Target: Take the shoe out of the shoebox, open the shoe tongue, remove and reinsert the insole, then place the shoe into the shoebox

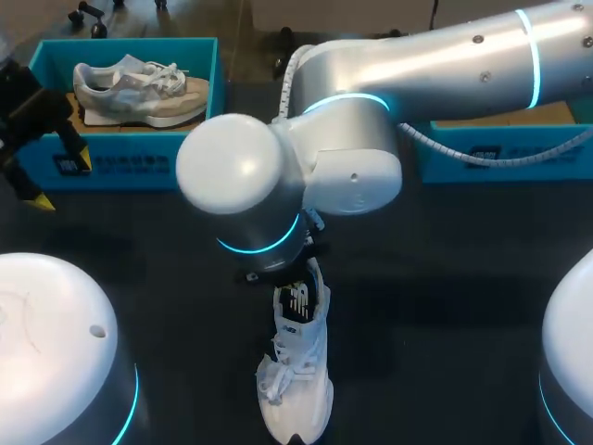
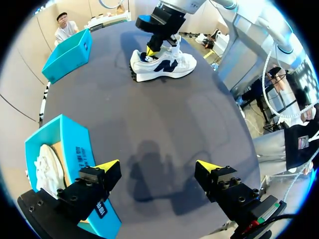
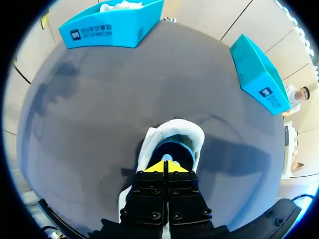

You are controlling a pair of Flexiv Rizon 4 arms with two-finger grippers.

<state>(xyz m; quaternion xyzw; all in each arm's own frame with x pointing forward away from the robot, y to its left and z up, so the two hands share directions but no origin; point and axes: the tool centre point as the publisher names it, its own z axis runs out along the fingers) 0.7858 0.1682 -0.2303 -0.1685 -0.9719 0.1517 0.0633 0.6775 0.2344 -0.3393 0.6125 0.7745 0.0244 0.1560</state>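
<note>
Right tool point(image 3: 164, 168) pinched closed at shoe point(image 3: 174, 129) mouth, hidden overhead, left tool point(image 2: 157, 164) spread wide beside shoebox point(image 2: 75, 139)

Overhead light casts soft shadows on table point(image 2: 199, 114).

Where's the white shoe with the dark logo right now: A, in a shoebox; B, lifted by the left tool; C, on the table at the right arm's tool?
C: the shoe sits on the table with the right tool shut at its opening; the left tool is open, empty.
</note>
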